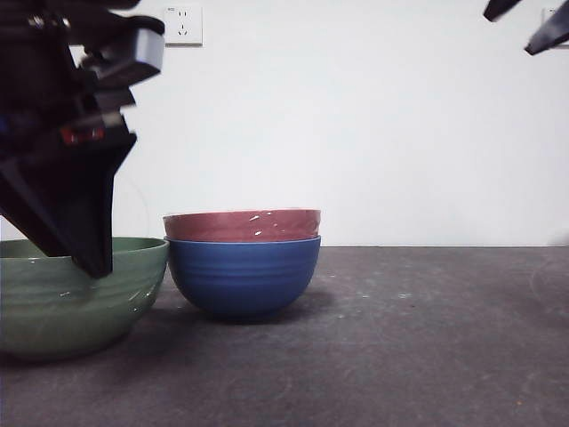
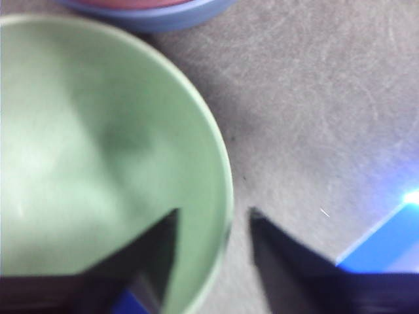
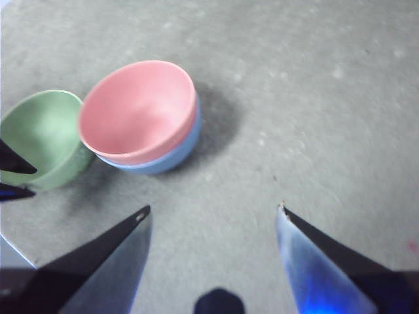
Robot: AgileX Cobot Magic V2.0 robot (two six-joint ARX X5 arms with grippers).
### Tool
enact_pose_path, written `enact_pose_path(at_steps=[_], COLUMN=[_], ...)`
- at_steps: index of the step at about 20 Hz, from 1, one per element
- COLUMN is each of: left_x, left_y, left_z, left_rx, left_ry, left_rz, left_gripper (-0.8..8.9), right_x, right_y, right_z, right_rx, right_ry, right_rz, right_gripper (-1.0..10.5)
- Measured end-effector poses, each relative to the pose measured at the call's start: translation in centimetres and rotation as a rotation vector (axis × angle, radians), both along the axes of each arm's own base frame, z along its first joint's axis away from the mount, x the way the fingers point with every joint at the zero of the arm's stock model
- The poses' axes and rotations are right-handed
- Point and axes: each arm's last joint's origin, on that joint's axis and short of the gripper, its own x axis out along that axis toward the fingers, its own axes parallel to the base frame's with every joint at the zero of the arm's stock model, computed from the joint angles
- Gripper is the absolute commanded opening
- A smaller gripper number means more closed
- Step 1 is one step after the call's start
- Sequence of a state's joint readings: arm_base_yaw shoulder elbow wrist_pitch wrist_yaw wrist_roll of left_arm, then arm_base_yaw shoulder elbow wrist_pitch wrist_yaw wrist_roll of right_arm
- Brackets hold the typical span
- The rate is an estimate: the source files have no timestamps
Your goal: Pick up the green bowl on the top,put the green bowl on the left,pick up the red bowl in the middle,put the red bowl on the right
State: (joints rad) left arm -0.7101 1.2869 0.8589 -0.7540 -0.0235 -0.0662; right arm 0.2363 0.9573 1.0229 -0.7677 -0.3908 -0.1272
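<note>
I see the green bowl (image 1: pixel 76 294) standing upright on the table (image 1: pixel 400 338) at the left of the front view, just beside the remaining stack. The left hand (image 2: pixel 213 226) is down at this bowl with its jaws apart: one jaw sits inside the bowl and the other outside, so the rim lies between them, and I cannot tell whether either jaw touches the wall. The red bowl (image 1: pixel 242 225) is nested in the blue bowl (image 1: pixel 243 276) at the middle of the table, with only its upper band showing above the blue rim. The right hand (image 3: pixel 213 216) hangs high over bare table, well apart from the bowls, jaws spread wide and holding nothing. A wall socket (image 1: pixel 182 24) is visible on the white wall behind.
</note>
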Motion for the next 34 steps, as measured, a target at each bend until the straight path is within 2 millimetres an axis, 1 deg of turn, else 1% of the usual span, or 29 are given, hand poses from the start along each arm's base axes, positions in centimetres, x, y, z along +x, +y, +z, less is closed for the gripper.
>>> enact_pose_path(at_steps=[1,2,4,5,7,8,10,14,17,20,21,22,25,26,28,29,30,32,34], left_x=[-0.1,-0.3,-0.8,-1.3,-2.5,-3.0,-3.7,-4.8,-5.7,-6.3,-6.4,-6.5,-6.5,-6.4,-6.4,-6.4,-6.4,-6.4,-6.4], left_y=[0.1,0.2,0.7,1.1,2.2,3.0,4.8,8.7,10.8,11.7,11.8,11.8,11.8,11.8,11.8,11.8,11.8,11.8,11.8], left_z=[0.8,2.0,5.2,6.8,9.0,9.7,10.4,11.1,11.5,11.8,11.7,11.6,11.6,11.6,11.6,11.6,11.6,11.6,11.6], left_rx=[-0.014,-0.042,-0.122,-0.159,-0.207,-0.224,-0.231,-0.199,-0.233,-0.271,-0.266,-0.259,-0.254,-0.254,-0.254,-0.254,-0.253,-0.253,-0.253], left_ry=[-0.010,-0.038,-0.123,-0.165,-0.220,-0.241,-0.262,-0.283,-0.287,-0.288,-0.281,-0.268,-0.265,-0.265,-0.267,-0.266,-0.266,-0.266,-0.266], left_rz=[0.010,0.015,0.021,0.021,0.025,0.036,0.087,0.245,0.312,0.327,0.330,0.332,0.327,0.326,0.326,0.327,0.327,0.327,0.327], left_gripper=[4.18,4.18,4.17,4.17,4.09,4.09,4.09,4.09,4.09,4.09,4.09,4.09,4.09,4.09,4.09,4.08,4.09,4.08,4.08], right_x=[0.0,0.1,0.4,0.6,1.3,1.8,2.8,4.7,6.1,7.7,8.1,8.5,9.1,9.2,9.4,9.4,9.5,9.6,9.6], right_y=[0.4,0.8,2.0,2.8,4.6,5.6,7.7,12.1,15.4,18.6,19.3,20.1,21.8,22.2,22.7,22.8,22.9,23.0,23.0], right_z=[0.1,0.2,0.3,0.3,0.3,0.4,0.4,0.6,0.1,-1.6,-2.5,-3.8,-7.1,-8.1,-9.2,-9.5,-9.7,-10.1,-10.2], right_rx=[0.004,0.010,0.021,0.021,0.014,0.010,-0.001,-0.067,-0.186,-0.251,-0.267,-0.291,-0.353,-0.370,-0.389,-0.395,-0.399,-0.405,-0.408], right_ry=[-0.017,-0.037,-0.069,-0.065,-0.042,-0.029,-0.003,0.042,0.045,0.065,0.078,0.106,0.174,0.190,0.209,0.213,0.216,0.223,0.218], right_rz=[0.019,0.041,0.097,0.133,0.200,0.230,0.290,0.412,0.442,0.507,0.524,0.544,0.589,0.605,0.623,0.628,0.633,0.635,0.642], right_gripper=[3.2,3.2,3.2,3.2,3.1,3.1,3.1,3.1,3.1,3.1,3.1,3.1,3.1,2.8,2.1,2.1,1.8,0.8,0.1])
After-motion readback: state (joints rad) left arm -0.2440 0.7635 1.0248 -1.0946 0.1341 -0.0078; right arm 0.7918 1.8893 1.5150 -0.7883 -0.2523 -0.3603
